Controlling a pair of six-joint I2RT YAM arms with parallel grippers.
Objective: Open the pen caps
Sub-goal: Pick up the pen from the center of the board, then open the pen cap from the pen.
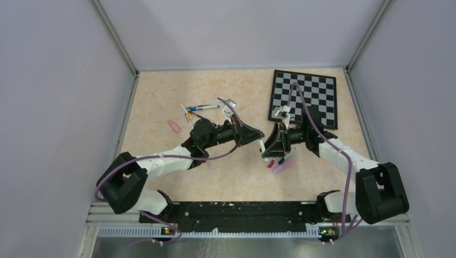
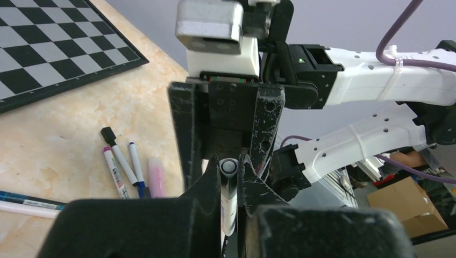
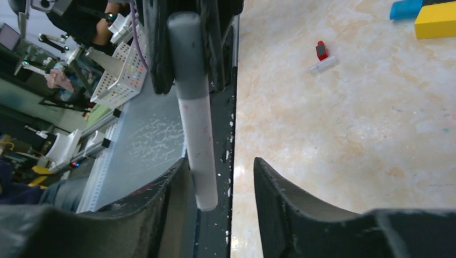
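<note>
Beige marbled table (image 1: 231, 177) before me, enclosed by pale lilac walls (image 1: 242, 32). A black-and-white checkerboard (image 1: 304, 97) lies flat at the far right corner, slightly skewed. My right wrist view shows a small red-and-black piece (image 3: 321, 49), and farther off a blue block (image 3: 406, 8) beside a yellow block (image 3: 436, 19).

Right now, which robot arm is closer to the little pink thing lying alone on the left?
Left. The left arm bends just right of the pink thing, almost beside it. The right arm is far off on the other side, near the chessboard.
</note>
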